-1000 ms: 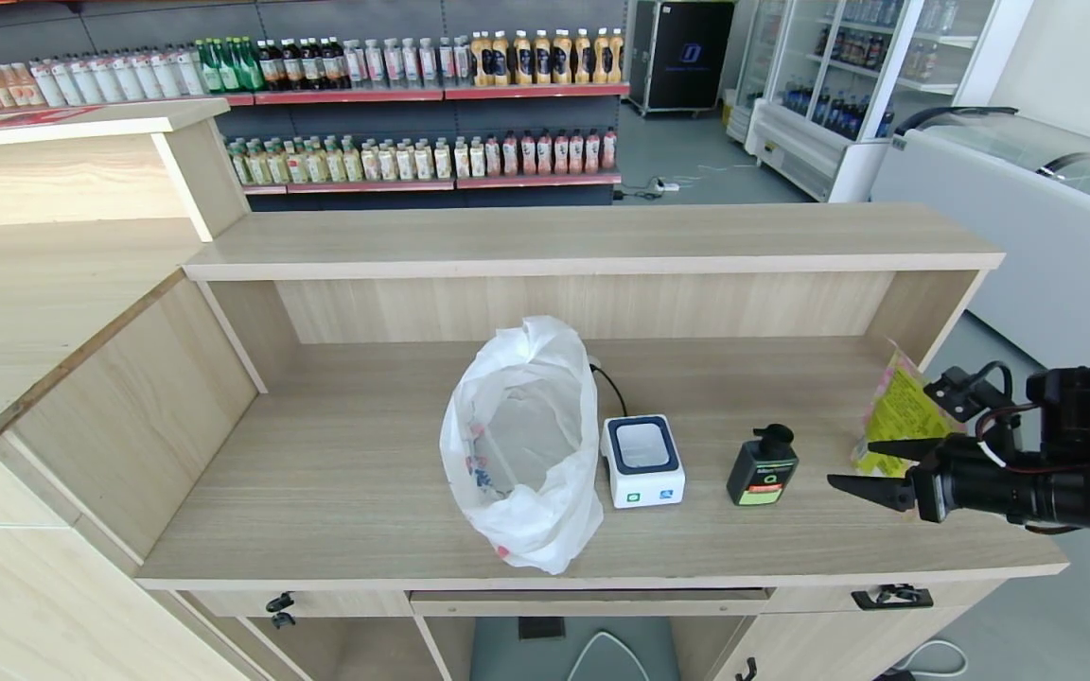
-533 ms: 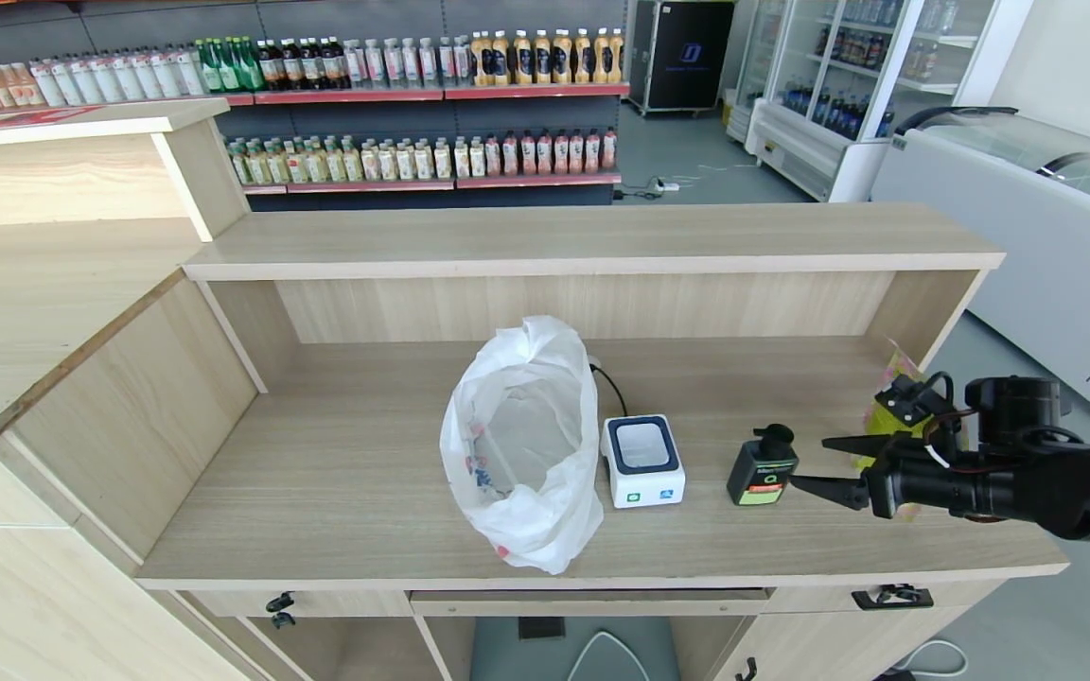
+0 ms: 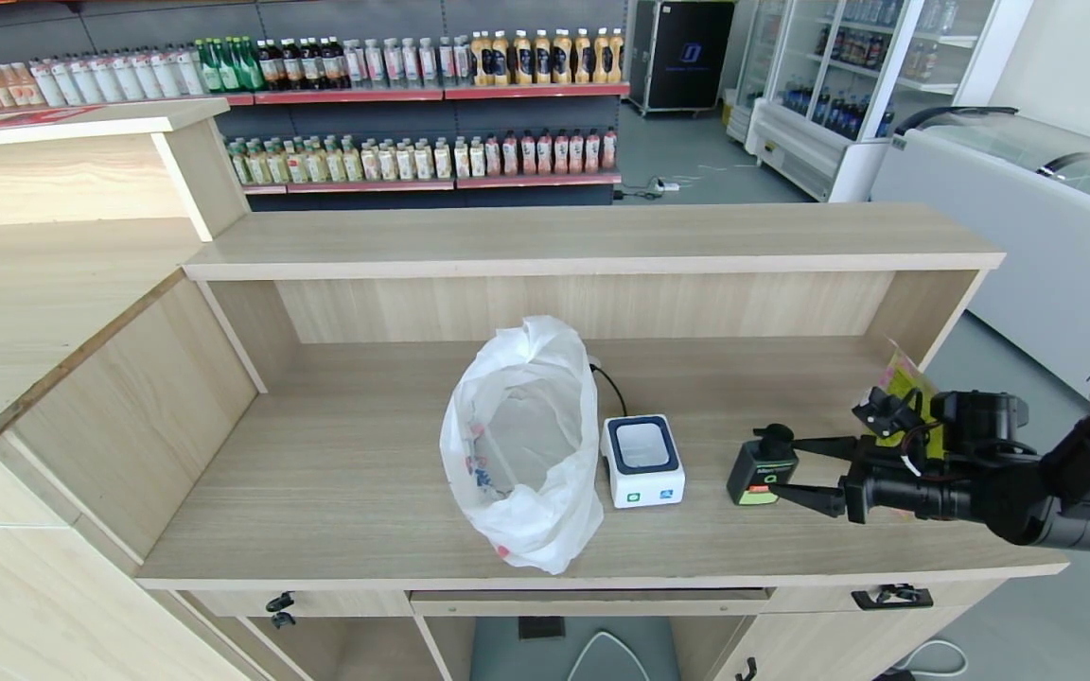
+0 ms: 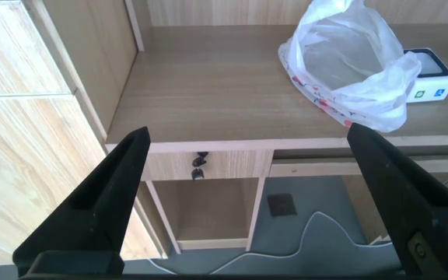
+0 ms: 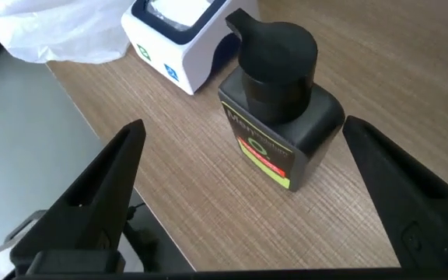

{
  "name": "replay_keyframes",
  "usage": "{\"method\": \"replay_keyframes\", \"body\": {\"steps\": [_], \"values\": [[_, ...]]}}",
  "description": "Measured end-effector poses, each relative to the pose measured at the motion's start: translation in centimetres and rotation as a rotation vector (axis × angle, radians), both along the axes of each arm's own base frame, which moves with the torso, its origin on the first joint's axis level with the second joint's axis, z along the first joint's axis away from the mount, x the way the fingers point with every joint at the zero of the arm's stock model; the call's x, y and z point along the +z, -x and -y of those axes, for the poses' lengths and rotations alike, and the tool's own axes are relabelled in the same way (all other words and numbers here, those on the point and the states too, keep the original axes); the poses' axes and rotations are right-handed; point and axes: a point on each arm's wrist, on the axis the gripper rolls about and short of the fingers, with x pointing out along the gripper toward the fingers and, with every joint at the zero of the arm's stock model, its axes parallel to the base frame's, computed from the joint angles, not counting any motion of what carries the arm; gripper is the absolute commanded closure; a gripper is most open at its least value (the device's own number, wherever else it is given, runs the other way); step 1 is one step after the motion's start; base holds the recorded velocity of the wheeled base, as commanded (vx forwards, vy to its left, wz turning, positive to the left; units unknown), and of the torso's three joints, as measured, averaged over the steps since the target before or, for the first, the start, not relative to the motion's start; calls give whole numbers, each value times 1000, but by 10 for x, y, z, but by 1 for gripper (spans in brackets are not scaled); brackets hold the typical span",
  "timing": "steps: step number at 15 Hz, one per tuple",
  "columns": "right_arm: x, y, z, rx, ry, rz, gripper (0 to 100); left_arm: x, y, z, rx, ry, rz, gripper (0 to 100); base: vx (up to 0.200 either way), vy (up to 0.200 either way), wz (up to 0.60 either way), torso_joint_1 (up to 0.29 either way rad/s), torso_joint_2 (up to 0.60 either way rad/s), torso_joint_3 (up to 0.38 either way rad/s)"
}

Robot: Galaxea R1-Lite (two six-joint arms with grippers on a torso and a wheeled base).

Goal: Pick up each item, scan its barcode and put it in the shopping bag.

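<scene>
Bag point(image 3: 521, 445) looks empty; bottle point(image 3: 755, 478) and packet point(image 3: 903, 383) await scanning; right gripper point(image 3: 783, 464), spread wide, flanks the bottle ungrasped.

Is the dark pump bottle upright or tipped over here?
Upright: the pump bottle stands on its base on the counter, black pump head on top.

You have a light wood-grain counter point(image 3: 365, 473) across the lower middle of the frame. On it, left to right: an open white plastic shopping bag point(image 3: 521, 445), just beside it a white-and-blue boxy barcode scanner point(image 3: 642, 461), a dark pump bottle with a green label point(image 3: 761, 468), and a yellow-green packet point(image 3: 903, 383) at the right edge.
</scene>
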Motion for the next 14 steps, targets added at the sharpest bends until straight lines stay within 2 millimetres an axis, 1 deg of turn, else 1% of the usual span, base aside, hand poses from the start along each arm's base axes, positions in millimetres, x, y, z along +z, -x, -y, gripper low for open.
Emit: {"method": "replay_keyframes", "body": {"steps": [2, 5, 7, 14], "values": [[-8, -6, -2, 15, 0, 9, 0, 0, 0, 0, 0, 0, 0, 0, 0, 0, 0, 0, 0, 0], [-14, -20, -6, 30, 2, 35, 0, 0, 0, 0, -1, 0, 0, 0, 0, 0, 0, 0, 0, 0], [-19, -26, -8, 51, -9, 39, 0, 0, 0, 0, 0, 0, 0, 0, 0, 0, 0, 0, 0, 0], [-35, -31, -20, 84, -18, 5, 0, 0, 0, 0, 0, 0, 0, 0, 0, 0, 0, 0, 0, 0]]}}
